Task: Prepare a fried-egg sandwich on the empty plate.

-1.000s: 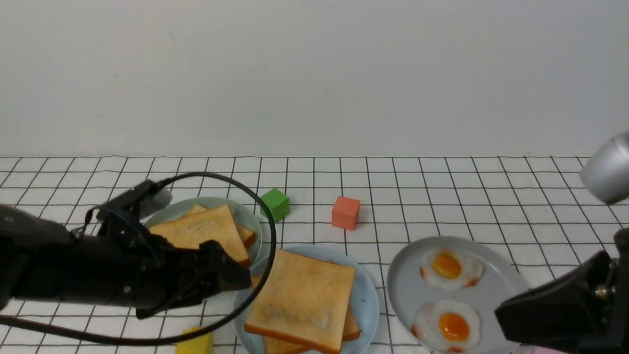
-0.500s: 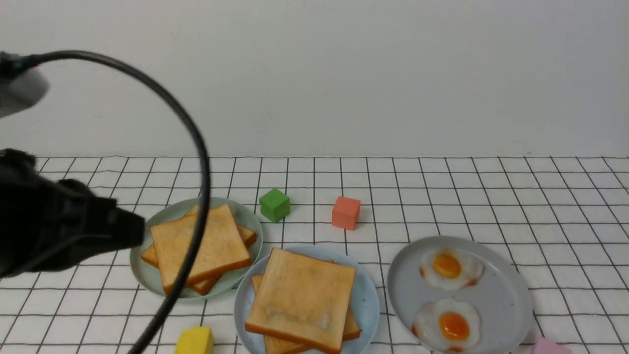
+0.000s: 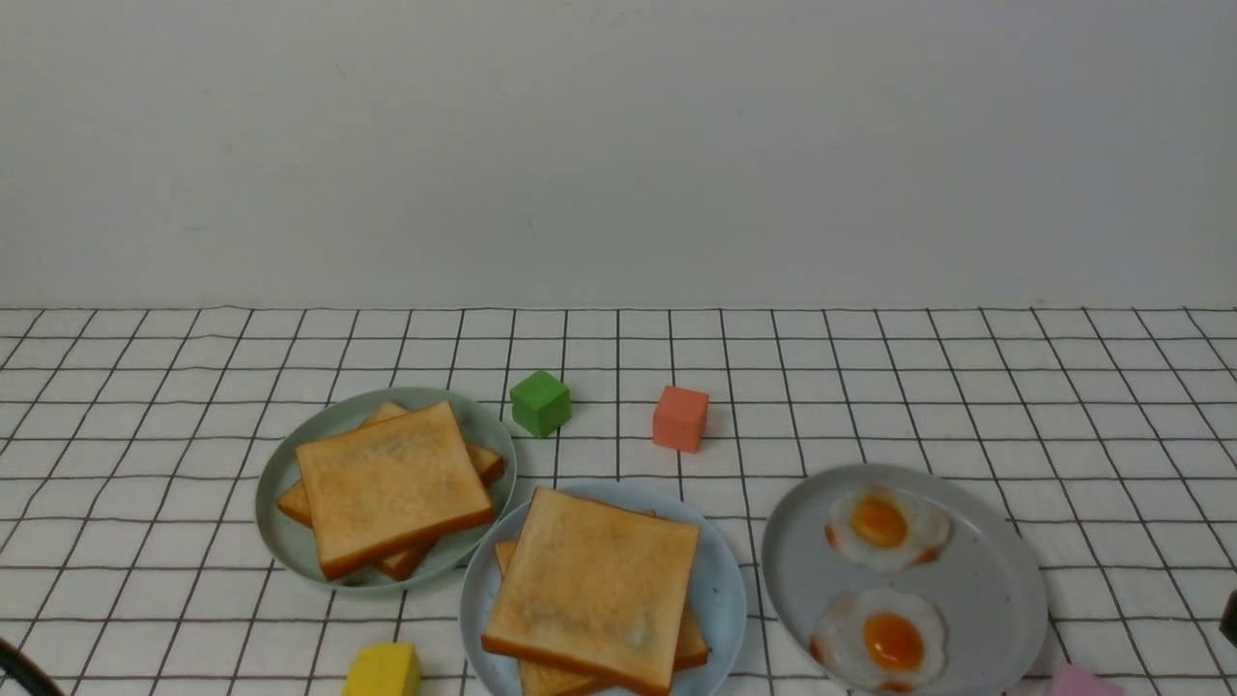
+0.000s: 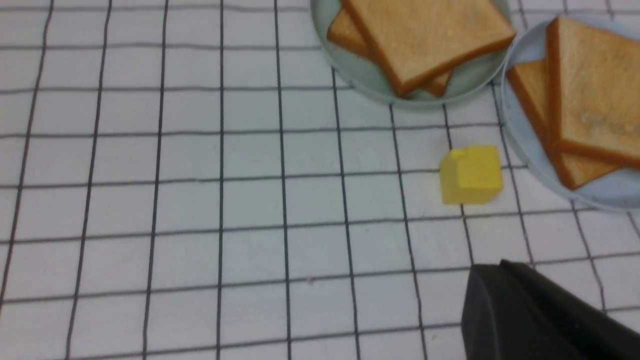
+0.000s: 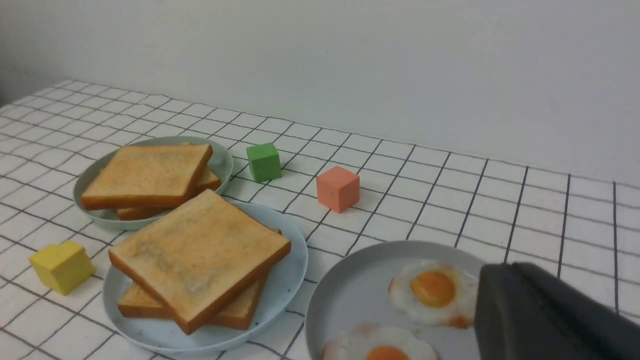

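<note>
The sky-blue plate (image 3: 723,590) sits at the front centre and carries two stacked toast slices (image 3: 594,585). The upper slice lies askew over the lower one, and no egg shows between them. Two fried eggs (image 3: 884,527) (image 3: 884,643) lie on the grey plate (image 3: 792,580) to its right. My left gripper (image 4: 500,265) is shut with nothing in it, above bare cloth near the yellow block (image 4: 471,174). The right gripper (image 5: 507,267) is also shut and empty, hanging beside the grey plate (image 5: 350,290) near the farther egg (image 5: 432,290).
A sage-green plate (image 3: 275,493) with a toast pile (image 3: 391,483) stands at the left. Behind the plates are a green cube (image 3: 539,403) and a salmon cube (image 3: 680,418). A yellow block (image 3: 384,670) and a pink block (image 3: 1082,681) lie at the front edge.
The left arm has drawn back from beside the blue plate and left the front view, and its gripper has shut. The right arm has also withdrawn. Toast and eggs have not moved.
</note>
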